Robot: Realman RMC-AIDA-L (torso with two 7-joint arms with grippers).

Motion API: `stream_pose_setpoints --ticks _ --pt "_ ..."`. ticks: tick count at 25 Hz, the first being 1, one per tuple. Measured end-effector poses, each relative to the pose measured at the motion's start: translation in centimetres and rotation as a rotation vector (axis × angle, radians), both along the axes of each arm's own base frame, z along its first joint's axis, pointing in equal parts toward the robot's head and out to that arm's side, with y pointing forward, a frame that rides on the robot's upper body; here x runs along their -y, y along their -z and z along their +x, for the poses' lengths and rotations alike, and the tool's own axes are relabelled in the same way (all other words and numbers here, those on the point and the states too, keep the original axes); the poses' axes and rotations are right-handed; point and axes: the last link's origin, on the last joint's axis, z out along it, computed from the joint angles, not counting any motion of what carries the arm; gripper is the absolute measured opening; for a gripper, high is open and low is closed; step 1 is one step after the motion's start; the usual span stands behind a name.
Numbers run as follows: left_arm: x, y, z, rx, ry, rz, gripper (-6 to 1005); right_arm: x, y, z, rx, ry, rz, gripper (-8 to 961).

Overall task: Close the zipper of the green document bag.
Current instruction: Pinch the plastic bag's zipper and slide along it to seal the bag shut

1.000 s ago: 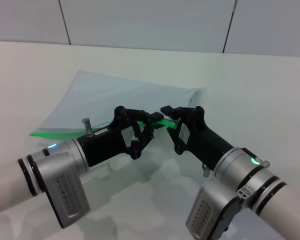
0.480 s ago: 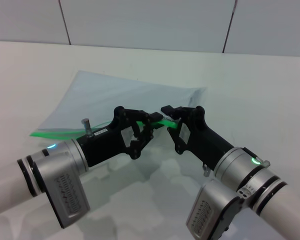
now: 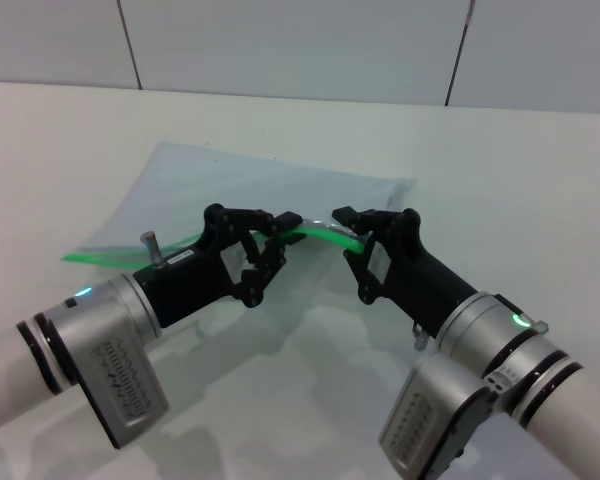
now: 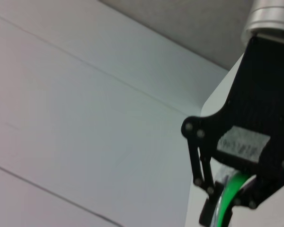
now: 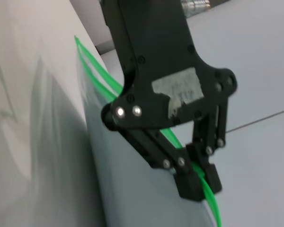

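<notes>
The green document bag (image 3: pixel 260 180), a translucent pale blue-grey pouch, lies on the white table with its near long edge lifted. The zipper (image 3: pixel 318 233), a bright green strip, runs along that edge and arches between my two grippers. Shut on the strip's middle is my left gripper (image 3: pixel 278 222); the right wrist view shows my right gripper pinching the zipper (image 5: pixel 97 68). My right gripper (image 3: pixel 346 218) is shut on the strip a short way to the right. In the left wrist view, the left gripper holds the zipper (image 4: pixel 234 187).
A white table (image 3: pixel 520 190) spreads around the bag, with a tiled wall (image 3: pixel 300 45) behind it. Both forearms cross the near part of the table.
My left gripper has slid left along the green strip and my right gripper has shifted slightly right. The gap between them has widened, baring an arched stretch of zipper.
</notes>
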Motion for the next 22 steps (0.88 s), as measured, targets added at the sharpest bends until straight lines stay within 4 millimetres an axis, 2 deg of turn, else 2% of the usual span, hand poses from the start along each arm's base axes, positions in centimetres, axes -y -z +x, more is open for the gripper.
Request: stream_pose_setpoints --ticks 9,22 --pt "0.1 -0.7 -0.8 0.027 -0.05 0.043 92 -0.7 -1.7 1.5 -0.075 0.049 0.056 50" --pt "0.8 -2.0 -1.5 0.103 -0.081 0.113 96 -2.1 -5.7 6.1 -0.141 0.22 0.25 50"
